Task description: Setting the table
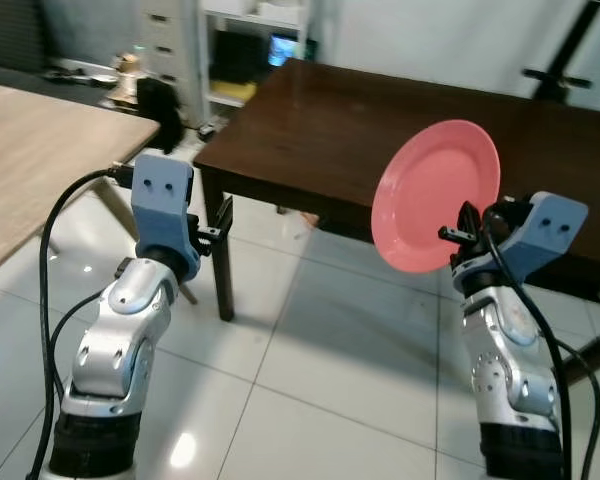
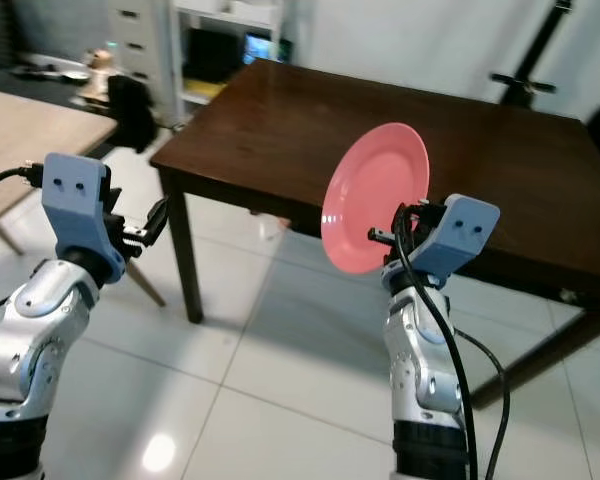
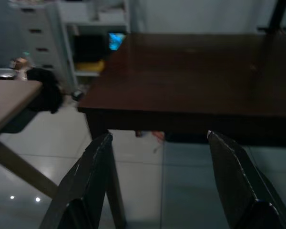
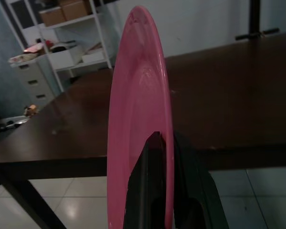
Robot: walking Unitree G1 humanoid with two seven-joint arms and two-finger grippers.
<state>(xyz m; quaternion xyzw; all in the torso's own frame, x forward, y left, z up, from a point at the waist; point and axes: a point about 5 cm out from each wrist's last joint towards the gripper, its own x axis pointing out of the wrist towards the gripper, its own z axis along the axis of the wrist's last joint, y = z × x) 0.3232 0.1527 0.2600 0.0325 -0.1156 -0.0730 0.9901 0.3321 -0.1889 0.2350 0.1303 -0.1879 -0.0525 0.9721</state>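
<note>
A round pink plate (image 1: 435, 195) stands on edge in the air in front of the dark wooden table (image 1: 380, 130), just short of its near edge. My right gripper (image 1: 460, 235) is shut on the plate's lower rim; in the right wrist view the plate (image 4: 140, 129) rises edge-on between the two black fingers (image 4: 145, 191). My left gripper (image 3: 159, 181) is raised at the left, open and holding nothing, near the table's front left leg (image 1: 218, 255). Nothing lies on the tabletop.
A light wooden table (image 1: 35, 160) stands at the left. Behind are grey drawers (image 1: 170, 45) and white shelves (image 1: 255, 50) with clutter. A black stand (image 1: 565, 60) rises at the back right. Glossy white floor tiles (image 1: 310, 380) lie between me and the dark table.
</note>
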